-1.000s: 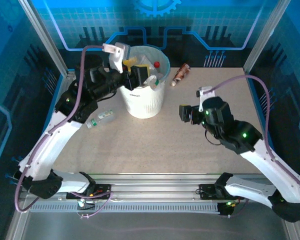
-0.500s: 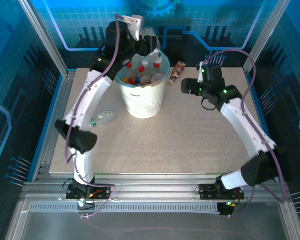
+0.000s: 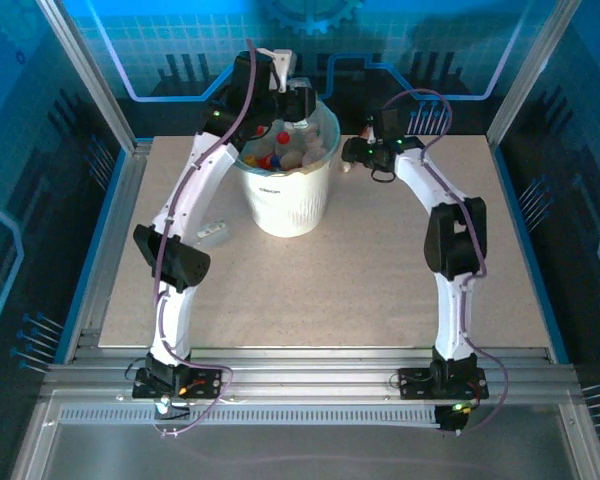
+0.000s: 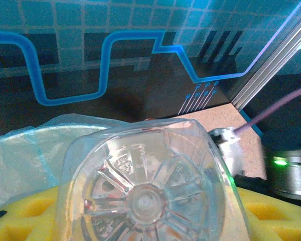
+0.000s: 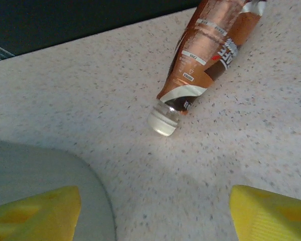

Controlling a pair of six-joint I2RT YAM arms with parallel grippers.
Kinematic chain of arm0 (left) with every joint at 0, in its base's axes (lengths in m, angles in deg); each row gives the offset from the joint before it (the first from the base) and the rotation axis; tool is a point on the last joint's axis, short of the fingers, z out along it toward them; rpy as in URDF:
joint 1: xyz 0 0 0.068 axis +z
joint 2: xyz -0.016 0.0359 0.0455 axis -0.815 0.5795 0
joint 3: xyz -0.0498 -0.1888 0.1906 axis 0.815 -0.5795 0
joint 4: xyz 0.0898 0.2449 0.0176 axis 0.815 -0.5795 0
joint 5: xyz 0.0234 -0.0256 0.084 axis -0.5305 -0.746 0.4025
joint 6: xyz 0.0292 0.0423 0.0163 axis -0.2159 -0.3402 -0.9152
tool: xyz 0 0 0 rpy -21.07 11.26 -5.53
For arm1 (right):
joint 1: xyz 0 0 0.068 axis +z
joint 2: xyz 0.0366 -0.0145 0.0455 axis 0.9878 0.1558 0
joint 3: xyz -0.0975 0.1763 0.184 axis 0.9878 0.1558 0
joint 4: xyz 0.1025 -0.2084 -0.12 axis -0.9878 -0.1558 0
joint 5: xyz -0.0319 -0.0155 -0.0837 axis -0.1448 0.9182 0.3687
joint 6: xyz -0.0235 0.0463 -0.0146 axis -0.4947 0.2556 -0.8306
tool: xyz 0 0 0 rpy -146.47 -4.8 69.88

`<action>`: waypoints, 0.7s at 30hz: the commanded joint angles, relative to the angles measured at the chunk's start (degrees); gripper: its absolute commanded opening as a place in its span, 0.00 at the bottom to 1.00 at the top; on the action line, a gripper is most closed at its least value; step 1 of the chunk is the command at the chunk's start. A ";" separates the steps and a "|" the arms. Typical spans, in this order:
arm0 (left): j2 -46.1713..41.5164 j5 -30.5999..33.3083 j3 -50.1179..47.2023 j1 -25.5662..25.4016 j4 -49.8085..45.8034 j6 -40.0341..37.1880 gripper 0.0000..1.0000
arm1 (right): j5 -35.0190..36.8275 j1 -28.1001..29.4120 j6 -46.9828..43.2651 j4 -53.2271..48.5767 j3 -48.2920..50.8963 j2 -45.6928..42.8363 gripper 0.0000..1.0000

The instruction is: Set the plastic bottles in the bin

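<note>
Clear plastic bottle clamped base-outward between the yellow pads of the left end effector over the far rim of the white bin, several bottles inside it, and right end effector spread open and empty just short of the brown bottle lying on the surface beside the bin.

Top view light: bright and even, with a blue cast from the glowing wall at 12 o'clock.
Shadows: soft and short, close under the bin on the table.
Glare: white glints on the ribbed base of the clear bottle, left wrist view.
Focus: brown bottle sharp; yellow finger pads at 7 and 5 o'clock blurred.
Distortion: frame posts lean outward toward 11 and 1 o'clock.
</note>
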 commanded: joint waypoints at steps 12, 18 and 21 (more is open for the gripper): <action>6.72 -4.71 4.03 1.06 -5.71 5.26 0.65 | 2.57 -0.66 1.98 -3.28 -9.98 9.13 0.77; 3.62 -4.53 3.95 1.03 -3.47 6.12 0.99 | 2.86 -1.27 2.35 -4.15 -11.01 10.25 0.77; -0.23 0.96 2.61 1.06 -2.24 4.46 0.99 | 3.36 -1.28 2.27 -5.31 -13.16 11.93 0.77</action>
